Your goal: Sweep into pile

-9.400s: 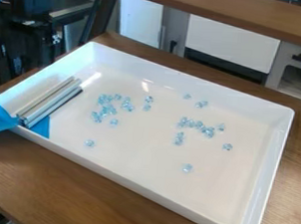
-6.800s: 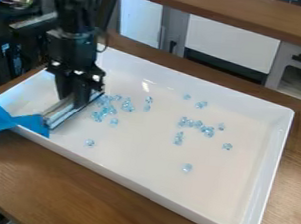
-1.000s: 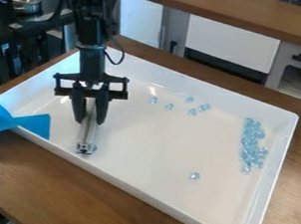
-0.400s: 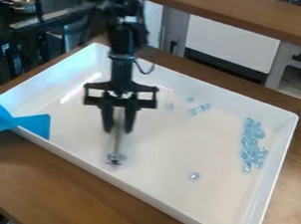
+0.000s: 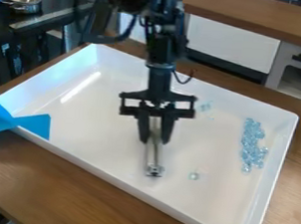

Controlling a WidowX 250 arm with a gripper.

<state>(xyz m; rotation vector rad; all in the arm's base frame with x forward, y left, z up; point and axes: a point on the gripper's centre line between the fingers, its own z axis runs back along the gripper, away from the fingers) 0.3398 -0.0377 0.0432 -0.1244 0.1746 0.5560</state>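
In the camera view, my black two-finger gripper (image 5: 153, 140) hangs over the middle of the white plastic tray (image 5: 279, 156), closed around a slim silvery metal bar (image 5: 152, 155). The bar's visible end points at the near wall and stops short of it. A dense pile of pale blue clear beads (image 5: 250, 146) lies along the tray's right side. A single pale bead (image 5: 194, 176) sits just right of the bar's near end, and a few faint bluish beads (image 5: 206, 107) lie farther back, to the right of my wrist. I judge I'm in the middle of a rightward sweep for these stragglers. The next move wants the bar low and level, pushed right until they join the pile, then stopped before it squeezes beads against the right wall. Bare tray floor gives me room up to the pile, but the near wall slants across my path, so I should watch the bar's near end; a far bead might slip past the other.
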